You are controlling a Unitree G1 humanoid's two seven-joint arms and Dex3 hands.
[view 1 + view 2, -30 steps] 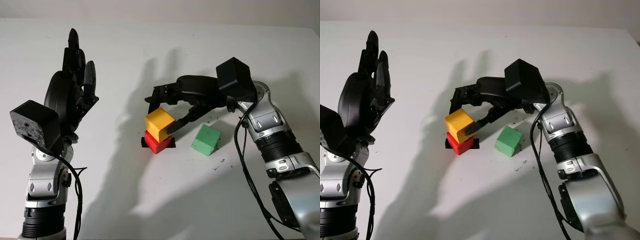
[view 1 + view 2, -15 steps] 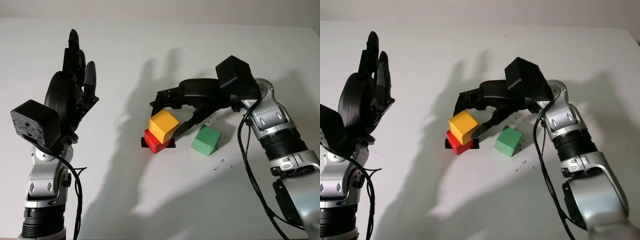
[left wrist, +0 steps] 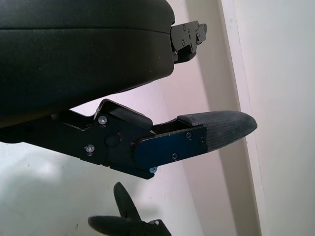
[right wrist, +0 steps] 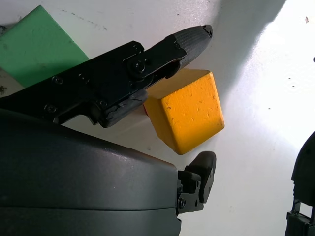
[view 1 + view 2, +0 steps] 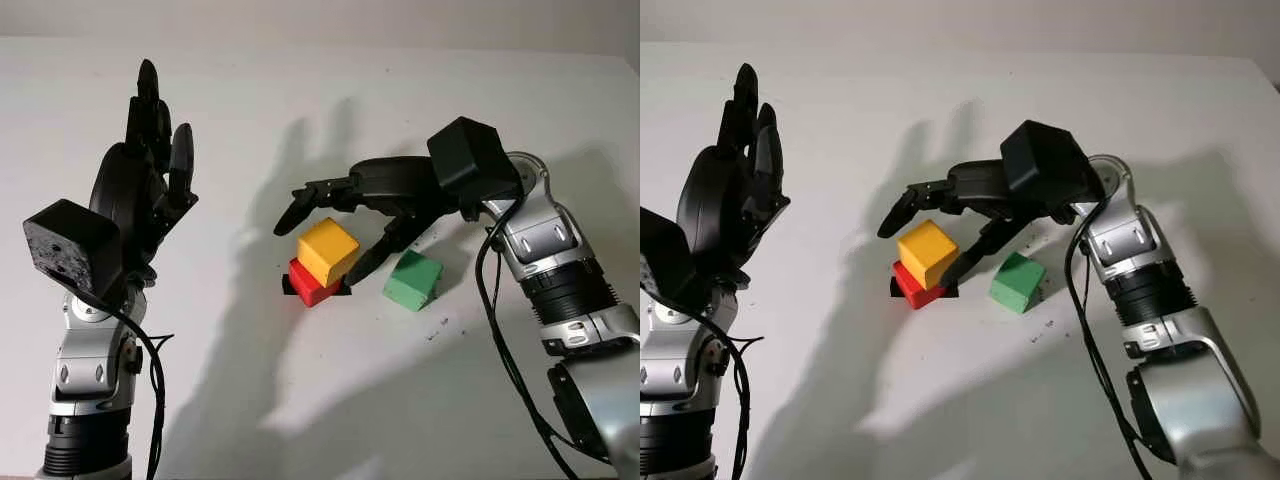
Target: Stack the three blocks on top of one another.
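Left eye view: the right hand (image 5: 335, 225), fingers loosened around but holding nothing, hovers over a yellow cube block (image 5: 328, 251) sitting askew on a red cube block (image 5: 309, 284); a green cube block (image 5: 412, 280) lies just beside on the white surface (image 5: 300, 400). Rigid and probably light, the green one should take a pinch on opposite flat faces. The left hand (image 5: 145, 190), open, is raised well apart.

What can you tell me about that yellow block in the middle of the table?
The yellow block is a plain cube with a matte, slightly speckled surface. It sits on top of the red block, turned askew and tipped a little, overhanging it toward the green block. The right hand is open around it: one finger reaches over its far side, another lies beside its near edge. Whether that finger touches the cube cannot be told.
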